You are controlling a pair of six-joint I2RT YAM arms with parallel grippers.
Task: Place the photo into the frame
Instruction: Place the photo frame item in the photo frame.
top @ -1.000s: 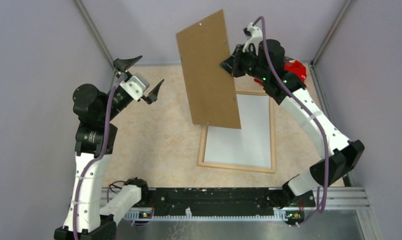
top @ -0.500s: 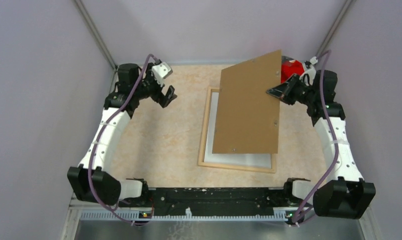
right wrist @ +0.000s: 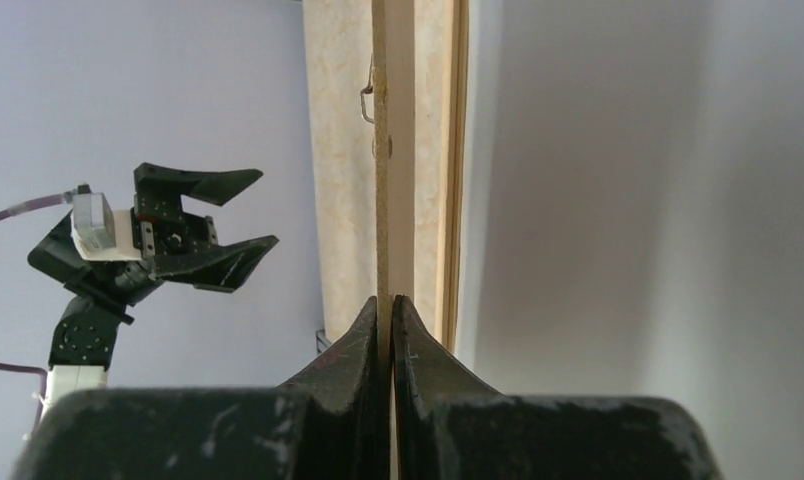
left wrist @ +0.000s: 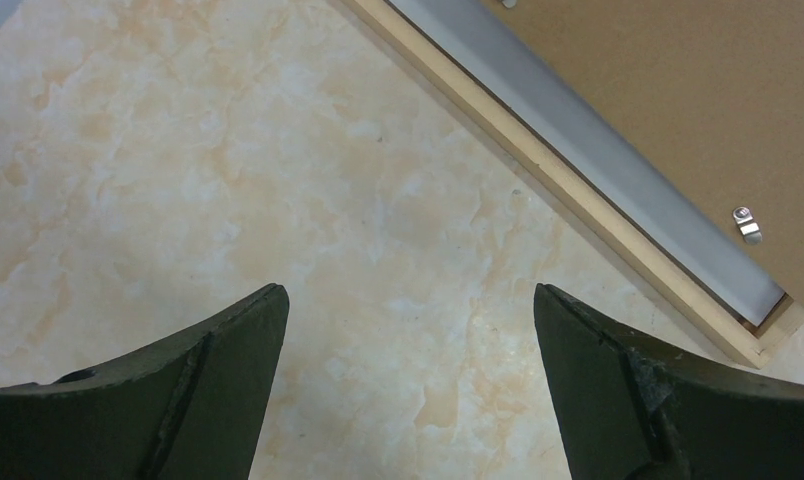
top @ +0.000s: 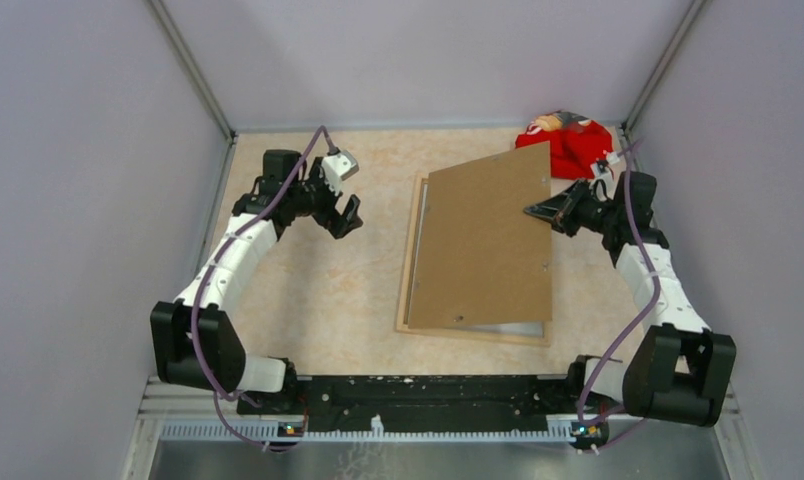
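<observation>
The frame (top: pixel 410 262), thin light wood, lies flat on the table right of centre. Inside it lies the photo, white back up; only a strip (top: pixel 508 327) shows along the near rail. A brown backing board (top: pixel 488 250) hovers tilted over the frame and hides most of it. My right gripper (top: pixel 540 212) is shut on the board's right edge; the right wrist view shows the board edge-on (right wrist: pixel 381 150) between the closed jaws (right wrist: pixel 390 300). My left gripper (top: pixel 340 208) hangs open and holds nothing, left of the frame. Its wrist view shows the frame's rail (left wrist: pixel 578 210) beyond the gripper (left wrist: pixel 408 295).
A red cloth bundle (top: pixel 568 142) lies at the back right corner, just behind the board. Grey walls close in the table on three sides. Marbled tabletop (top: pixel 308 290) stretches left of the frame. A small metal clip (left wrist: pixel 746 225) sits on the board.
The right arm has swung the backing board down from upright to lie low over the frame. The left arm has reached forward and lowered, still open, toward the frame's left side.
</observation>
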